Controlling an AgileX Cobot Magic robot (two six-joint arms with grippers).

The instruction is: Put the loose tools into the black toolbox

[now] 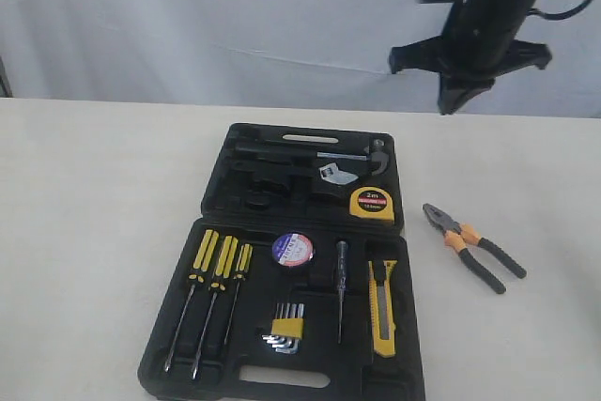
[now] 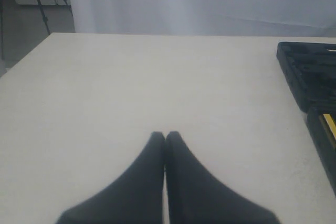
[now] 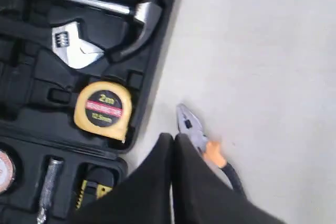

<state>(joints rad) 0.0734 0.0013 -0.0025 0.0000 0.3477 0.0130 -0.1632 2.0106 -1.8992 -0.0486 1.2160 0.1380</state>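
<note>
Lying on the table [image 1: 94, 232] just to the right of the toolbox [image 1: 357, 380], the pliers [image 1: 474, 246] were the one loose tool outside it. They lay flat on the bare surface, metal nose pointing toward the far left and orange-and-black handles slightly spread toward the near right. The toolbox lay open in two halves near the middle of the table. The tape measure [image 1: 372, 204] sat in the far half at its right corner, below the hammer [image 1: 319, 153] and beside the wrench [image 1: 336, 176]. In the near half the tape roll [image 1: 292, 250] rested near the top middle, and the utility knife [image 1: 382, 307] lay lengthwise along the right side. Sharing that half were three screwdrivers [image 1: 216, 293] on the left, a hex key set [image 1: 285, 328] in the middle and a slim tester pen [image 1: 341, 288] between the tape roll and the utility knife. The right claw [image 3: 173, 138] had its two fingers pressed together with nothing between them. In its wrist view the tip appeared beside the nose of the pliers, close to the toolbox's right edge, and in the exterior view its arm was raised well above the table. The left claw [image 2: 165, 135] was likewise closed and empty, over bare table with an edge of the toolbox off to one side
</note>
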